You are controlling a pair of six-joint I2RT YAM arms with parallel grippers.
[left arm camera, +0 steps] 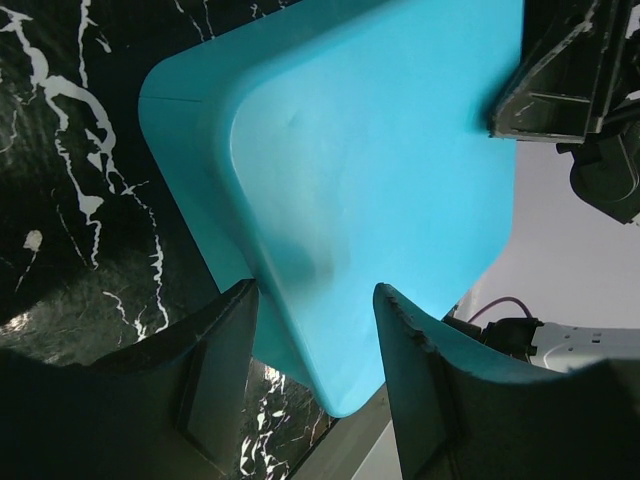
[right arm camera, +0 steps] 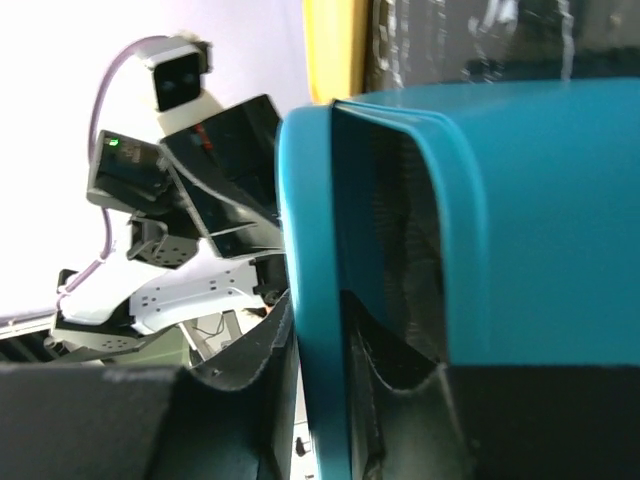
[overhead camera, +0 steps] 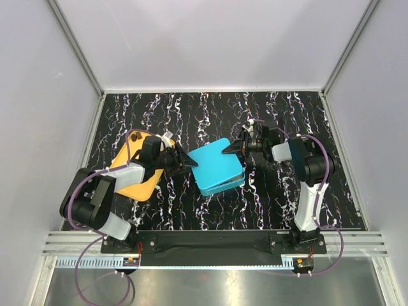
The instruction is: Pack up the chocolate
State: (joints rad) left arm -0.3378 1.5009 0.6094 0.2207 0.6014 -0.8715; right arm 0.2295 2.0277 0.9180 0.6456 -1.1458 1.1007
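Some chocolate shows in the top view. A teal box with its lid sits mid-table. My right gripper is at the lid's far right corner. In the right wrist view it is shut on the lid's rim, one finger outside and one under the lid. My left gripper is at the box's left corner. In the left wrist view it is open, with a corner of the lid between its spread fingers.
A yellow tray lies at the left under my left arm, and its edge shows in the right wrist view. Grey walls enclose the black marbled table on three sides.
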